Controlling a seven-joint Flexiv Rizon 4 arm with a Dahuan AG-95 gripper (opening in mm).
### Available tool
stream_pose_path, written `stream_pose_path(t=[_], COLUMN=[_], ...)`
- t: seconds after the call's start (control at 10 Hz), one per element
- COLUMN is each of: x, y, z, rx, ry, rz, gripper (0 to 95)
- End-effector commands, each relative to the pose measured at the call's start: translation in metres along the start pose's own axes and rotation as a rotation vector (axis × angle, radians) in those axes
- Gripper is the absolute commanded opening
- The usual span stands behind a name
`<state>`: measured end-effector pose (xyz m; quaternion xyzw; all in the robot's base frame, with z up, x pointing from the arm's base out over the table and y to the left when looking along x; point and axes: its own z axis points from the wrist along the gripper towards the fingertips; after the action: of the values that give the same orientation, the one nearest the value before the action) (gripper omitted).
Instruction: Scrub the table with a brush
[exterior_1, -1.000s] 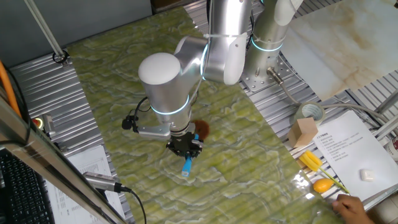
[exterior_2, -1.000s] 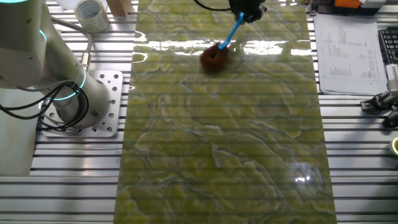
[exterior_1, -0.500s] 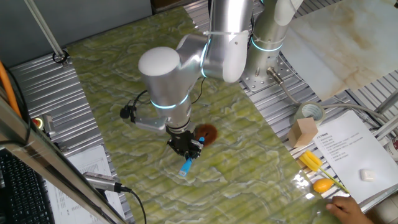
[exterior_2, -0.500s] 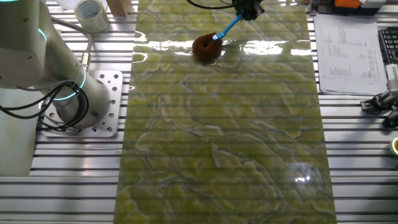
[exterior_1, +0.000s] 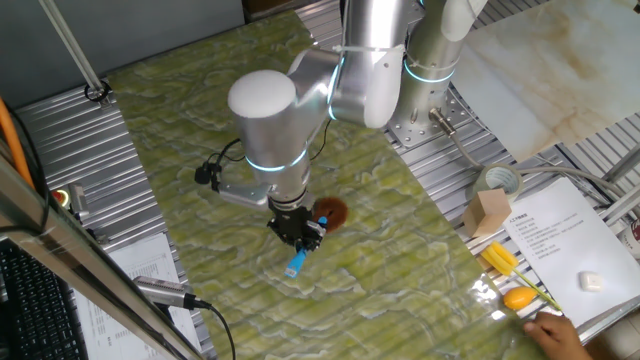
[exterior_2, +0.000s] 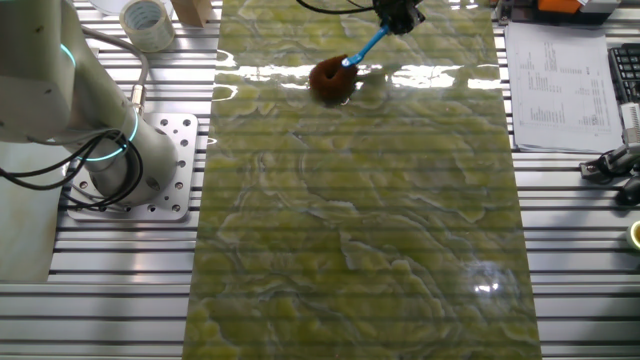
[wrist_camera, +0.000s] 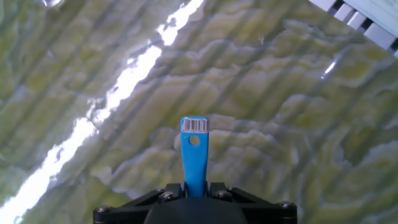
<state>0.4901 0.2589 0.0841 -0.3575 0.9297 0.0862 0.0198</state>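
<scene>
The brush (exterior_1: 326, 212) has a reddish-brown tuft resting on the yellow-green marbled table (exterior_1: 180, 110), with its light-blue handle end (exterior_1: 296, 265) sticking out below the hand. My gripper (exterior_1: 300, 233) is shut on the handle. In the other fixed view the tuft (exterior_2: 329, 79) lies on the table (exterior_2: 360, 250) near the far edge, under the gripper (exterior_2: 393, 22). In the hand view the blue handle (wrist_camera: 194, 152) with a barcode label juts out from between the jaws of the gripper (wrist_camera: 195, 190); the tuft is hidden there.
A tape roll (exterior_1: 498, 182), a cardboard block (exterior_1: 487, 213), a yellow tool (exterior_1: 505, 264) and a paper sheet (exterior_1: 560, 235) lie to the right on the metal frame. A person's hand (exterior_1: 560, 330) shows at the lower right. The arm base (exterior_2: 110, 150) stands beside the table.
The gripper and brush turned a little over the last second; in the last half second they barely moved.
</scene>
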Motion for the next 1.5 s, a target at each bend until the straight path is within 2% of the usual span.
stream_pose_path(t=[0.1, 0.4, 0.6, 0.7, 1.1, 1.2, 1.4, 1.5], x=[0.007, 0.018, 0.018, 0.017, 0.02, 0.023, 0.027, 0.026], y=[-0.008, -0.016, -0.018, -0.018, -0.017, -0.013, -0.008, -0.004], z=[-0.006, -0.014, -0.015, -0.015, -0.014, -0.012, -0.009, -0.007], rx=[0.11, 0.11, 0.111, 0.107, 0.056, 0.038, 0.011, 0.007], ry=[0.157, 0.163, 0.166, 0.157, 0.072, 0.04, 0.0, -0.006], rz=[-0.45, -0.52, -0.536, -0.539, -0.532, -0.505, -0.436, -0.409], gripper=[0.0, 0.0, 0.0, 0.0, 0.0, 0.0, 0.0, 0.0])
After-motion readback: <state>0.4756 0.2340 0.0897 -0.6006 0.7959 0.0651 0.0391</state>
